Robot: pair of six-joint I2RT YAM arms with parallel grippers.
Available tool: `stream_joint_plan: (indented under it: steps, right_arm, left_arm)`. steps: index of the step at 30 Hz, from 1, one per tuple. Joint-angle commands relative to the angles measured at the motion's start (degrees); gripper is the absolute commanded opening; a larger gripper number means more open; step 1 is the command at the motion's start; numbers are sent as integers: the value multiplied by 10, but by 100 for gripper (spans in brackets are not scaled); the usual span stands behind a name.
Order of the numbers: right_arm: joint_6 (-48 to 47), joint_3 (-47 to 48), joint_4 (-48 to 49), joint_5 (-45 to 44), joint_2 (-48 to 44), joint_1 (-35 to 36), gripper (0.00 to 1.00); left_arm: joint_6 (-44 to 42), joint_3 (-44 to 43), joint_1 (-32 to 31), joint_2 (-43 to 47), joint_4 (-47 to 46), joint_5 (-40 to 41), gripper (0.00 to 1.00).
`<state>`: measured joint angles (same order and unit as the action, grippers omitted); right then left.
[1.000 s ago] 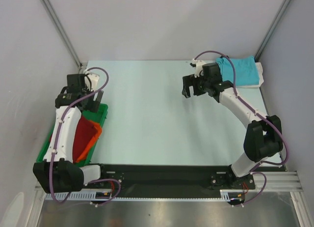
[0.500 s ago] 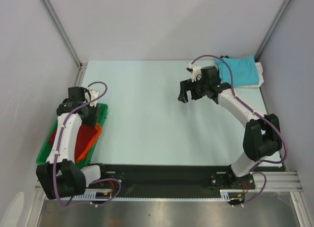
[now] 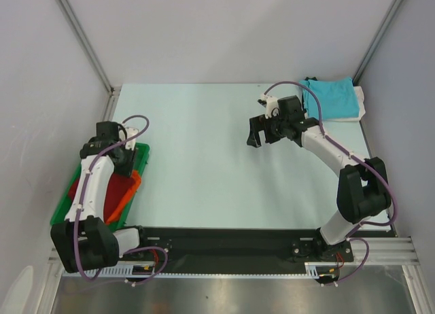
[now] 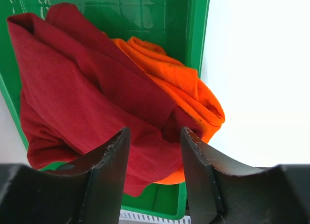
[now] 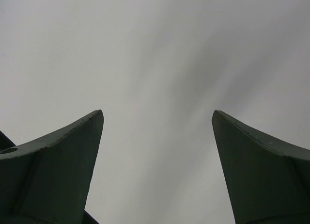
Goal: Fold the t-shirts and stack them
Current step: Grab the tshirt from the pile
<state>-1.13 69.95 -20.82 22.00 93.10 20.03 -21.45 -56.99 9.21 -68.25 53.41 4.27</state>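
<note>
A crumpled dark red t-shirt (image 4: 82, 88) lies in the green tray (image 4: 196, 35) at the table's left edge. A bright orange t-shirt (image 4: 191, 88) is bunched beside and partly under it, spilling over the tray's right rim. My left gripper (image 4: 154, 136) hangs just above the red cloth, its jaws partly apart with nothing between them. From above, this left gripper (image 3: 126, 159) sits over the tray's far end. A folded turquoise t-shirt (image 3: 334, 98) lies at the far right corner. My right gripper (image 3: 262, 132) hovers wide open over bare table, holding nothing.
Something flat and white (image 3: 361, 105) shows under the turquoise shirt's right edge. Grey walls with metal posts close in the table at the back and sides. The black rail (image 3: 224, 242) with the arm bases runs along the near edge.
My left gripper has come down and toward me over the tray, and its jaws have narrowed. My right gripper has drifted toward me, away from the turquoise shirt.
</note>
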Motion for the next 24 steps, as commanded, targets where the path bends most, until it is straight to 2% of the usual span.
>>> stream_joint_plan:
  steps: [1,12,15,20,24]
  right_arm:
    - [-7,3,17,13,-29,-1,100]
    - [-2,-3,24,28,-18,-8,100]
    - [0,1,24,31,-13,-10,100]
    - [5,12,20,39,-1,-10,100]
    - [-6,15,24,33,-8,-7,100]
  left_arm:
    - [4,0,6,14,12,-2,51]
    - [0,45,7,48,25,7,44]
    - [2,53,9,51,21,6,32]
    - [3,48,14,51,18,4,0]
    - [0,29,13,58,25,-3,1]
